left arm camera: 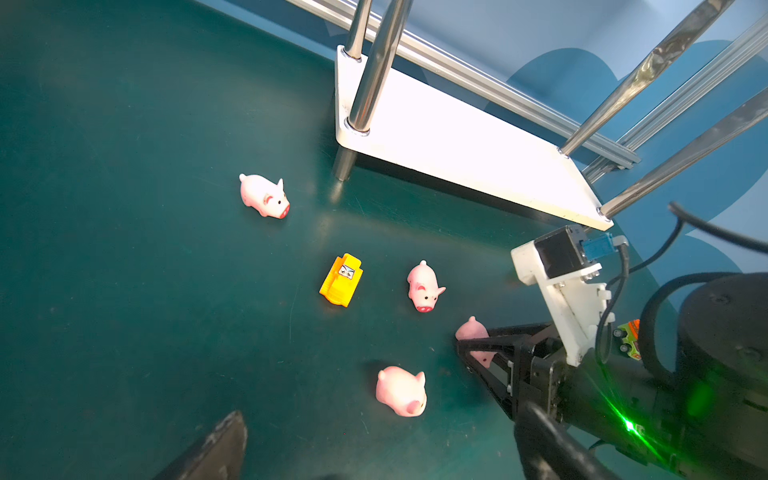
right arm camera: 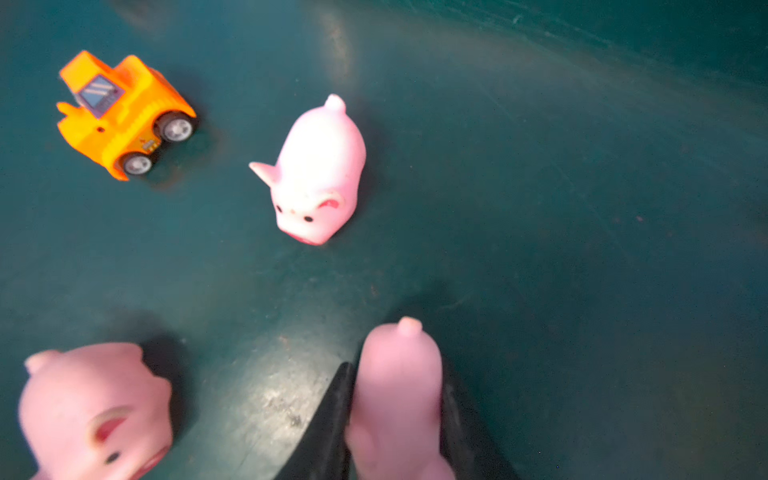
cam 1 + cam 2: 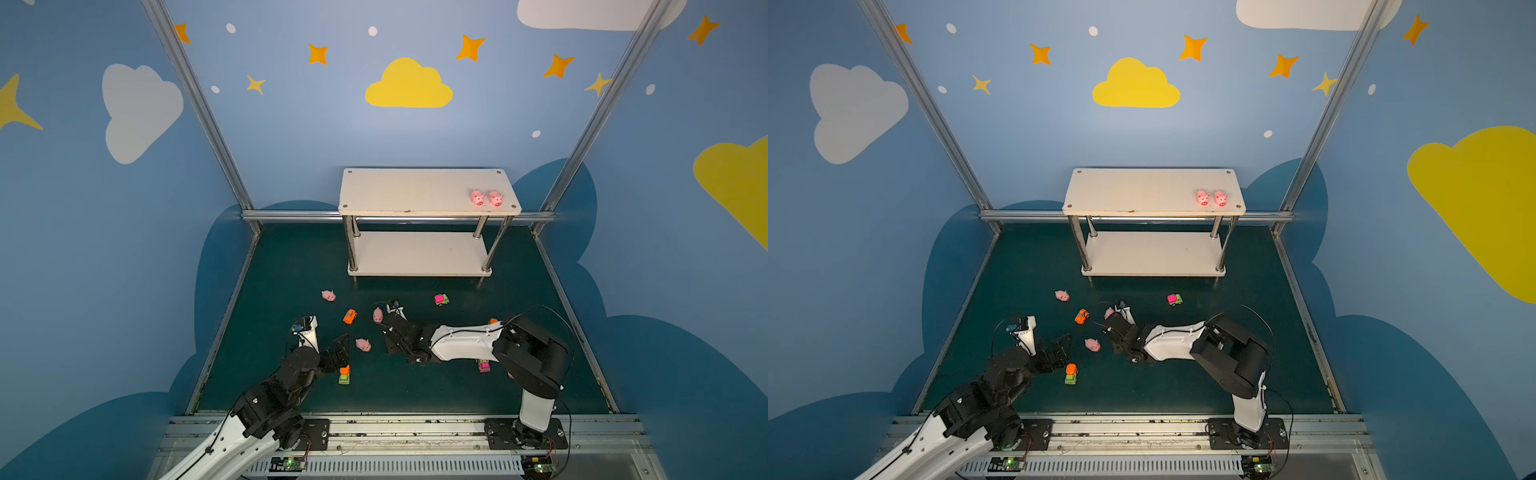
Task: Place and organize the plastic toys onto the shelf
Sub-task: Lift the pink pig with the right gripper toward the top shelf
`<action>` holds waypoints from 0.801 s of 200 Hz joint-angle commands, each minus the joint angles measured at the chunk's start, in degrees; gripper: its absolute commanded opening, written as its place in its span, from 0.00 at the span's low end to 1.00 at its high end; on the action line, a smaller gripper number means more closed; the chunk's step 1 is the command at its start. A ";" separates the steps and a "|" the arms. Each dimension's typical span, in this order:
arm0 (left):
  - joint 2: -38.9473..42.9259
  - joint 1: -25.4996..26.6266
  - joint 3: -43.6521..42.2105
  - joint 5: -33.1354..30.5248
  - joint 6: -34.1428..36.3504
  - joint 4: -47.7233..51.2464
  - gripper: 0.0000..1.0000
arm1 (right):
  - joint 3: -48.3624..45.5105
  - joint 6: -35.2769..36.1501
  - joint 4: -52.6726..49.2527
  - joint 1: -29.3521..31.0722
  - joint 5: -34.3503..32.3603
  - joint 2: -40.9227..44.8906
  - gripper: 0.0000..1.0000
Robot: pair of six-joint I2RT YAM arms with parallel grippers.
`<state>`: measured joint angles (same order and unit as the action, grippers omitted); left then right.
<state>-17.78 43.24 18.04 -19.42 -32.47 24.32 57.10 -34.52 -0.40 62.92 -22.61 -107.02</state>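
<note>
Right gripper (image 2: 397,376) looks clamped on a pig (image 2: 400,353) mid-mat, on the near side of the shelf (image 3: 415,191). Left gripper (image 3: 341,351) hangs wide apart. That rounded body could squirt out on the lift, or clip the neighbouring pig (image 2: 95,407).

1. No words, numbers or brand names can be read anywhere.
2. The orange toy car (image 1: 341,280) carries a windshield sticker of two scowling eyes, with no lettering.
3. Its other window sticker shows only slanted stripes.
</note>
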 commanded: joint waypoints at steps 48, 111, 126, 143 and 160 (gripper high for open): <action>-1.39 -0.09 -0.03 1.01 -0.05 -1.42 1.00 | 1.43 4.55 -11.53 0.28 -0.26 8.32 0.26; -11.20 -0.09 2.92 6.04 1.54 -9.96 1.00 | 5.08 12.46 -26.07 -0.96 -3.92 22.25 0.27; -15.82 -0.09 4.59 7.59 2.36 -12.76 1.00 | 7.00 14.51 -29.55 -2.10 -4.52 25.33 0.27; -21.20 -0.09 7.91 9.62 3.69 -14.75 1.00 | 8.63 16.57 -31.65 -4.24 -4.08 28.86 0.27; -26.24 -0.05 12.36 11.19 5.39 -15.09 1.00 | 10.24 18.86 -32.61 -6.68 -3.36 31.97 0.27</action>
<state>-39.09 43.24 24.62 -11.57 -30.24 13.87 64.53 -20.36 -27.27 59.22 -25.08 -79.26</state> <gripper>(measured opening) 0.998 0.272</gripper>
